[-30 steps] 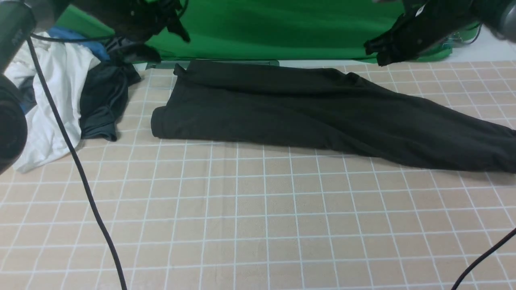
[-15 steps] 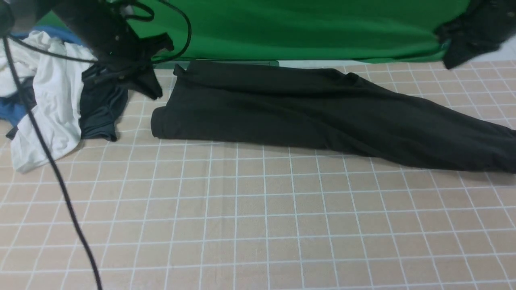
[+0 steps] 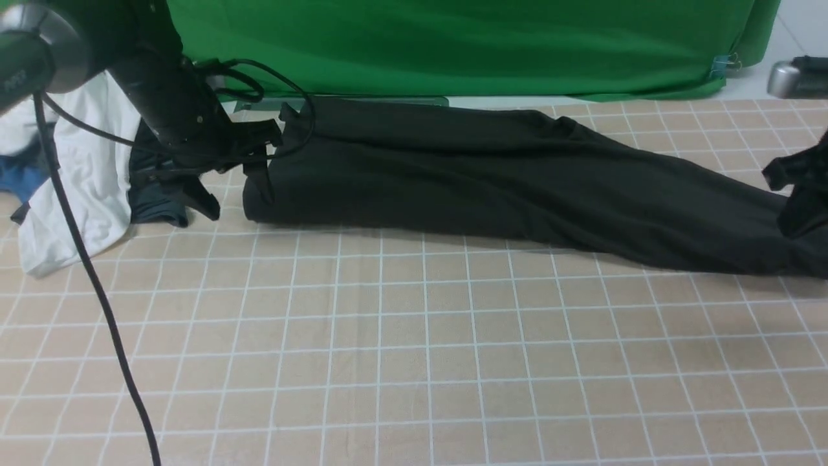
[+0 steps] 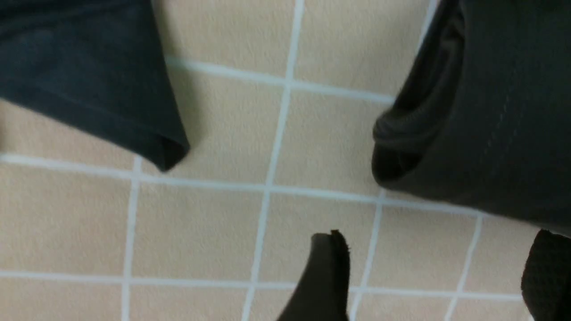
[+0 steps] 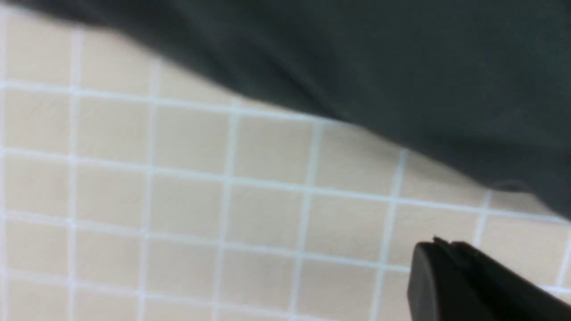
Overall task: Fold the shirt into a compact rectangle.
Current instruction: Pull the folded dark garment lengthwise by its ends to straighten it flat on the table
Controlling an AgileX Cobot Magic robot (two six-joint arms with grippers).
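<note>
Two grippers, one at each end of a shirt laid on a table.

Directly under the left gripper, between its fingers: a strip of the table. Just left of it, the small garment; farther left and touching that, the garment heap. Just right of it, one end of the shirt, close beside the right-hand finger; from there stretches rightward, flat on the table, to the right gripper at its other end. Nearer than both grippers, the table's wide near part, crossed to the front left of the left gripper by a cable. Behind both, the backdrop cloth hanging at the table's far edge.
</note>
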